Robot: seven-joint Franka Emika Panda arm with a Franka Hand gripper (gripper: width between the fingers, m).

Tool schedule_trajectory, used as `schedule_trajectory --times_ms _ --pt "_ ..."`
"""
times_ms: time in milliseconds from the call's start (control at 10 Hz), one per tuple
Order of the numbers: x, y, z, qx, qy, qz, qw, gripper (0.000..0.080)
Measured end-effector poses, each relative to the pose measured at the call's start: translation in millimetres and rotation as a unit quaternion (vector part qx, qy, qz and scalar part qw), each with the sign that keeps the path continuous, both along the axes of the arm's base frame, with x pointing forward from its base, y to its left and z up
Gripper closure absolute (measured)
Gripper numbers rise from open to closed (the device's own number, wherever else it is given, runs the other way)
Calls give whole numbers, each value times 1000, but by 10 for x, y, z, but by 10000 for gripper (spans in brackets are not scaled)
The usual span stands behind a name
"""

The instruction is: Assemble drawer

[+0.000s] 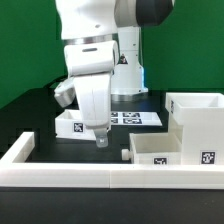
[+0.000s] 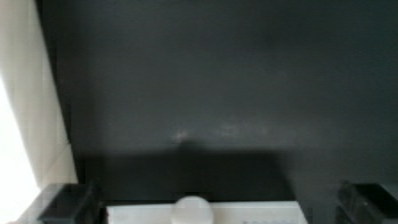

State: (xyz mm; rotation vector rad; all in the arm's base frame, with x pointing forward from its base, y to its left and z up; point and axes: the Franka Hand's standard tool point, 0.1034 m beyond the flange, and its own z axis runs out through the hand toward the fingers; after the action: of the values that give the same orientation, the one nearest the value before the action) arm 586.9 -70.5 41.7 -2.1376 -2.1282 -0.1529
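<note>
The drawer's tall white casing [image 1: 196, 112] stands at the exterior view's right. One small open-top box [image 1: 160, 150], with a knob [image 1: 122, 155] and a tag, sits to the left of it. A second small box [image 1: 70, 125] with a tag sits behind my gripper [image 1: 100, 137], which points down just above the black table. In the wrist view my gripper [image 2: 221, 196] is open. Its dark fingers [image 2: 68, 205] stand wide on either side of a white box front [image 2: 249, 214] with a rounded knob [image 2: 192, 210]. Nothing is held.
The marker board [image 1: 138, 118] lies at the back by the robot base. A low white border wall runs along the front [image 1: 100, 176] and the exterior view's left [image 1: 22, 150]; it shows in the wrist view [image 2: 18, 100] too.
</note>
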Motion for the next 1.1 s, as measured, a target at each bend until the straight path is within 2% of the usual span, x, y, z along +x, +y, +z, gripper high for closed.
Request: schedule_trajectory --times_ms 200,400,900,1000,1100 --pt "21 167 -84 5 3 5 1000 151" --pt "92 282 -105 5 3 7 1000 151" --pt "81 248 -113 5 4 4 1000 151" --pt "71 256 -135 6 5 5 1000 151" --pt "26 303 -247 10 13 8 1000 151"
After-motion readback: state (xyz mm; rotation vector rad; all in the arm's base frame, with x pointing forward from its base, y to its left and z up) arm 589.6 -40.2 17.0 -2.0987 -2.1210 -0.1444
